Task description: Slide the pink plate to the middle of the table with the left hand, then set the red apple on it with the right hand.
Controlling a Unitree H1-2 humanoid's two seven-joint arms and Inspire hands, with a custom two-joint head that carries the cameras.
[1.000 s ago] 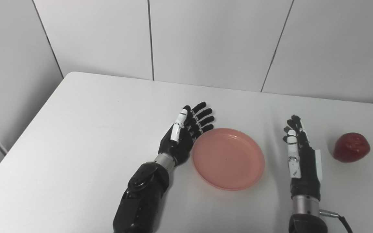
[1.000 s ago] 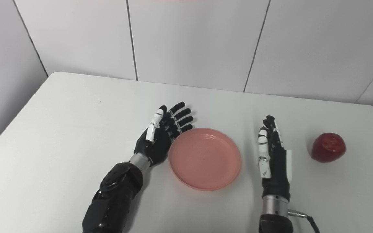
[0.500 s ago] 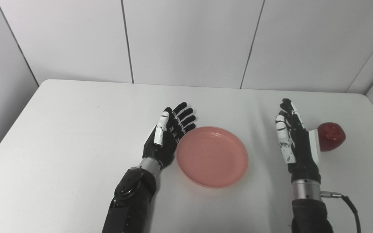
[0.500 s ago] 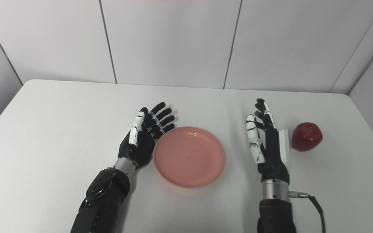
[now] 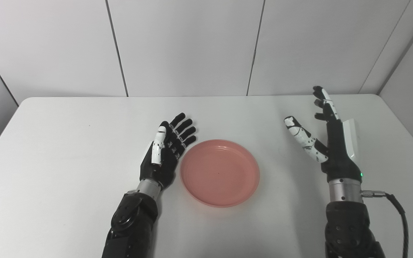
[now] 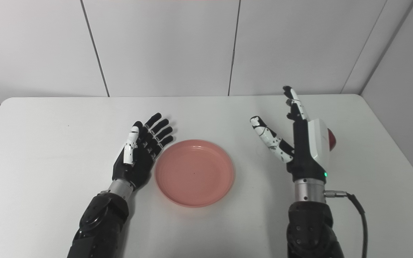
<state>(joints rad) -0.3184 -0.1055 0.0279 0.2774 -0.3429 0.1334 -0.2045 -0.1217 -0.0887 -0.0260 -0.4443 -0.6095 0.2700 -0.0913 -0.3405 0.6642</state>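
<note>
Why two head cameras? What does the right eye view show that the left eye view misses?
Only the right eye view shows a sliver of the red apple, peeking out behind the right hand. Only the left eye view shows that hand covering the apple completely. Both share the pink plate on the white table, the open left hand beside the plate's left rim, and the right hand raised, open.

One pink plate [image 5: 219, 173], one red apple [image 6: 331, 139], mostly hidden, two hands [image 5: 166, 152] [image 5: 330, 139]
</note>
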